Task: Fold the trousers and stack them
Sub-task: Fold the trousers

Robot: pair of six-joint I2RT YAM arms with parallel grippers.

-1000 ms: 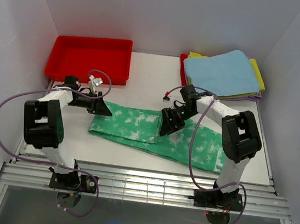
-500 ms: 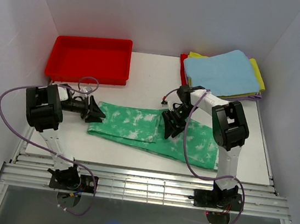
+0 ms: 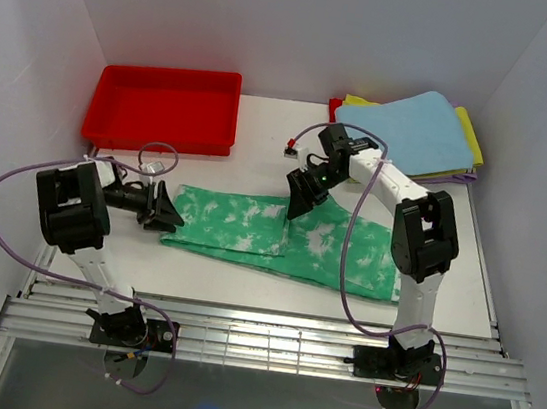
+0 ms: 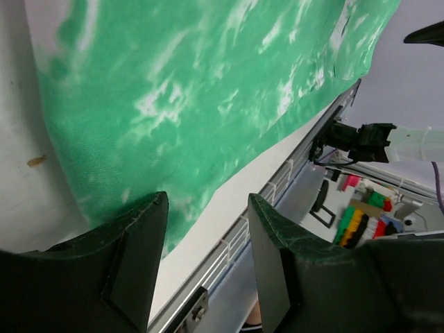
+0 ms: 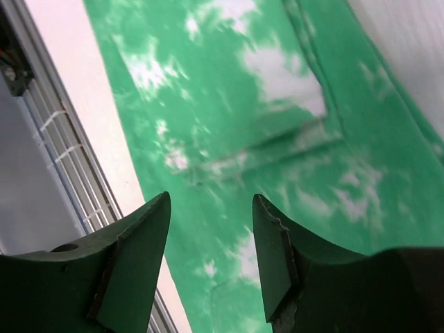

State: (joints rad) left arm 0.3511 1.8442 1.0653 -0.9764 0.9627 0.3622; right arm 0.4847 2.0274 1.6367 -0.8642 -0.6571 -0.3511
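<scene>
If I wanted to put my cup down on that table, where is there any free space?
Bare table lies between the red tray and the stack of cloths, behind the trousers. A narrow strip runs along the near edge. The tray floor is bare too. The middle is crowded: trousers, left arm, right arm.

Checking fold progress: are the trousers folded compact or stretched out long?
Stretched out long: the trousers lie as one flat strip, overlapping layers visible mid-length, not yet folded compact.
</scene>
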